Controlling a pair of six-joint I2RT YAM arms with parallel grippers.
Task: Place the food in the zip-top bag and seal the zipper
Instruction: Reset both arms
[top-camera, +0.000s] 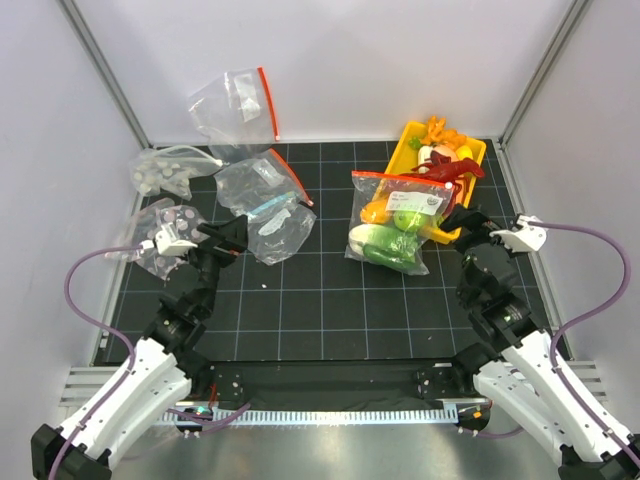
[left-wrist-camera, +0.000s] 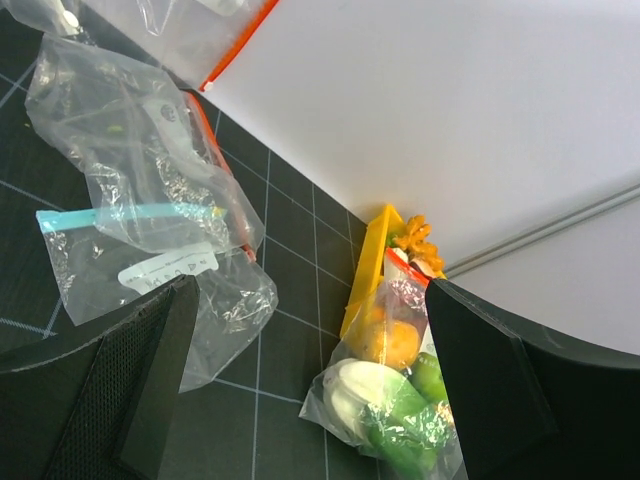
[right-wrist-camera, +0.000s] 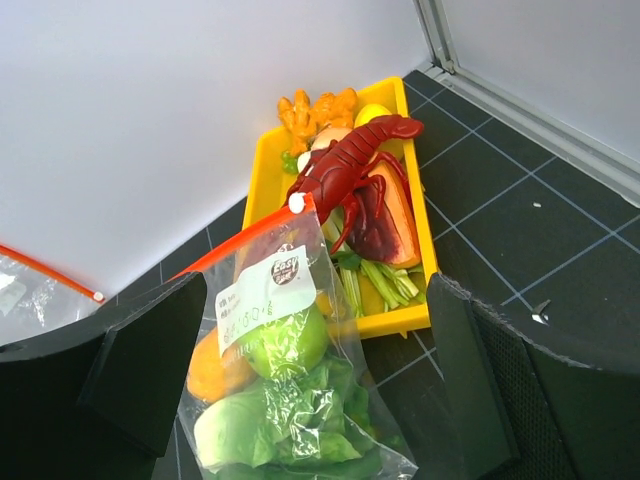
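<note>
Lying flat, zip-top bag (top-camera: 392, 228) points zipper (top-camera: 400, 178) rearward; left hand (top-camera: 233, 236) and right hand (top-camera: 467, 222) released.

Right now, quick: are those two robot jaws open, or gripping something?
Left gripper: jaws wide open, holding nothing.
Right gripper: jaws wide open, holding nothing; the zip-top bag lies just ahead of them.

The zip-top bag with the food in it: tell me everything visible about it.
The zip-top bag is clear, crinkly plastic with a red-orange zipper across its mouth and a white printed label. It lies on the dark gridded mat, mouth toward the yellow tray, overlapping its near corner in view. Inside sit a green lettuce, a round green fruit and a yellow-orange piece. Whether the zipper is fully closed cannot be told.
</note>
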